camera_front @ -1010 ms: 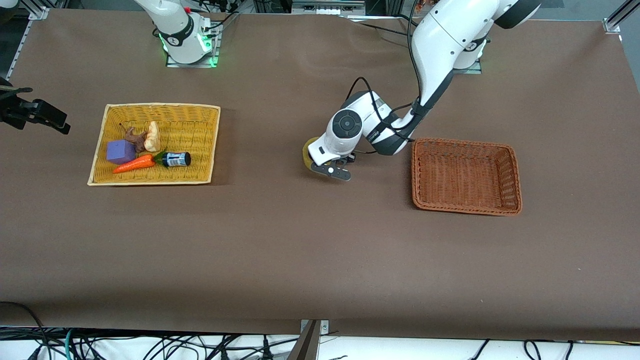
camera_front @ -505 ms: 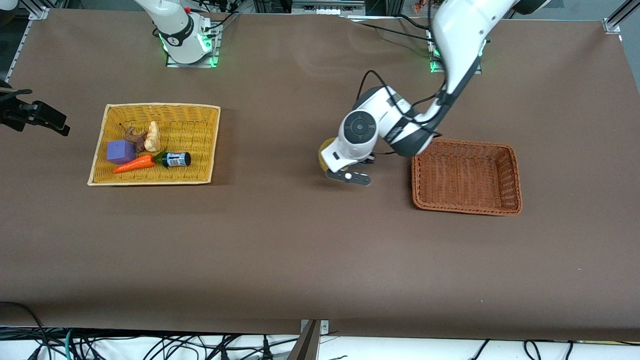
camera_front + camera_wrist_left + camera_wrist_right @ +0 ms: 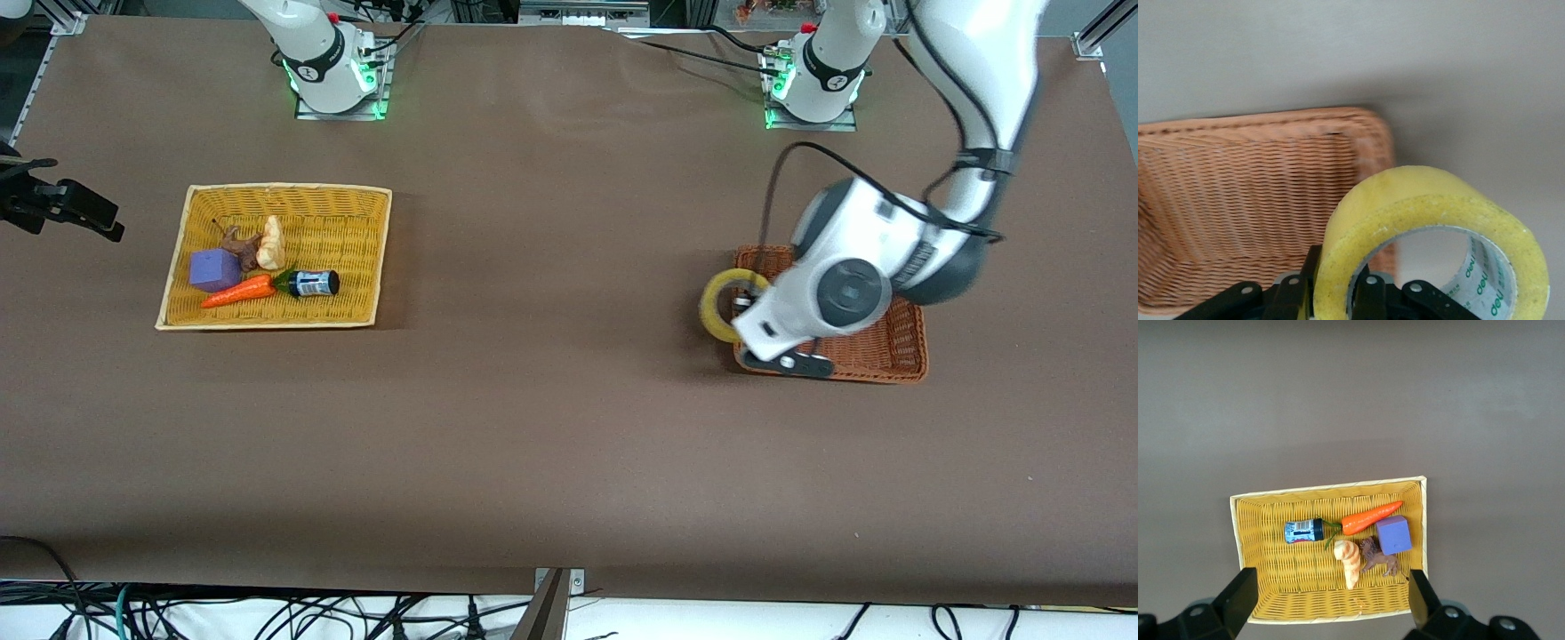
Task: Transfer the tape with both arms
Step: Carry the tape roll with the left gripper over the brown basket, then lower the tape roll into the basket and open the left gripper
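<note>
The tape (image 3: 711,307) is a yellowish ring held upright in my left gripper (image 3: 740,313). One finger is inside the ring and one outside, shut on its wall. It hangs over the brown basket's (image 3: 907,360) rim, at the end toward the right arm. In the left wrist view the tape (image 3: 1425,193) fills the foreground above the gripper (image 3: 1338,283), with the brown basket (image 3: 1238,187) below. My right gripper (image 3: 1331,590) is open and empty, and waits high over the yellow basket (image 3: 1271,587).
The yellow basket (image 3: 356,231) at the right arm's end holds a purple cube (image 3: 213,268), a carrot (image 3: 238,291), a small dark bottle (image 3: 313,283), a pale striped piece (image 3: 271,243) and a brown figure (image 3: 238,244). Brown cloth covers the table.
My left arm has carried the tape from the middle of the table toward the left arm's end, up to the brown basket's rim. The right arm has not moved.
</note>
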You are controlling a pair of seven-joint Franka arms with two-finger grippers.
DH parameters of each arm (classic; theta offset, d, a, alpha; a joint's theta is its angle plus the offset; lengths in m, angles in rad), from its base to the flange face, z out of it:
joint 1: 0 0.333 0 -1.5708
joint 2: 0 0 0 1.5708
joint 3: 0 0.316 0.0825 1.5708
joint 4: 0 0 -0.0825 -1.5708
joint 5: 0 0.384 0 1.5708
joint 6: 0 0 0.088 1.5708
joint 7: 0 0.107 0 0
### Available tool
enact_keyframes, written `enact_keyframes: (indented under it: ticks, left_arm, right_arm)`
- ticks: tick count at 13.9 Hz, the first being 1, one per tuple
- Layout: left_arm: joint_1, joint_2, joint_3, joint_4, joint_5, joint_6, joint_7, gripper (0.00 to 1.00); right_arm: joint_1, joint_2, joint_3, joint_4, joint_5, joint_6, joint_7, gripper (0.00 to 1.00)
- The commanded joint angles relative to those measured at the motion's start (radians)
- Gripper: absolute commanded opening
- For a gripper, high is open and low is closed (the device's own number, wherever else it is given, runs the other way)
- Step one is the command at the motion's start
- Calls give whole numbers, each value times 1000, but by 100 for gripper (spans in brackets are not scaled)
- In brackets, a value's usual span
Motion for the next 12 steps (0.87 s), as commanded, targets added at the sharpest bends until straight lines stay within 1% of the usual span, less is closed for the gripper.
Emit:
enact_keyframes:
  ticks: [1,2,3,4,5,6,7,8,9,10,11,12]
  left_arm:
    - [87,-13,-18,-73,23,-6,123,0]
    - [124,-5,-17,-96,25,3,180,0]
    - [159,10,-18,-110,54,9,227,0]
    - [181,19,-20,-124,112,20,257,0]
    - [187,22,-20,-143,146,35,289,1]
    - [189,31,-20,-169,151,73,318,1]
    - [201,36,-18,-197,169,129,327,6]
    - [218,39,-20,-209,193,159,333,36]
    - [221,38,-20,-202,198,157,341,97]
    - [218,24,-27,-191,197,137,346,100]
    - [213,1,-34,-177,185,115,346,100]
    - [216,-25,-58,-165,178,103,346,100]
  right_arm:
    - [-10,12,6,33,3,-25,-20,100]
    - [-9,12,6,33,1,-25,-20,100]
    - [-10,12,6,33,3,-25,-20,100]
    - [-7,12,6,33,4,-24,-20,100]
    - [-4,12,10,33,4,-22,-20,100]
    - [-3,12,14,33,4,-22,-20,100]
    - [-1,14,15,33,4,-22,-19,100]
    - [-1,13,15,33,3,-22,-19,100]
    - [-1,14,15,33,3,-24,-19,100]
    - [-3,14,15,33,3,-21,-19,100]
    - [-3,16,15,33,4,-21,-19,100]
    - [-1,16,15,33,4,-22,-19,100]
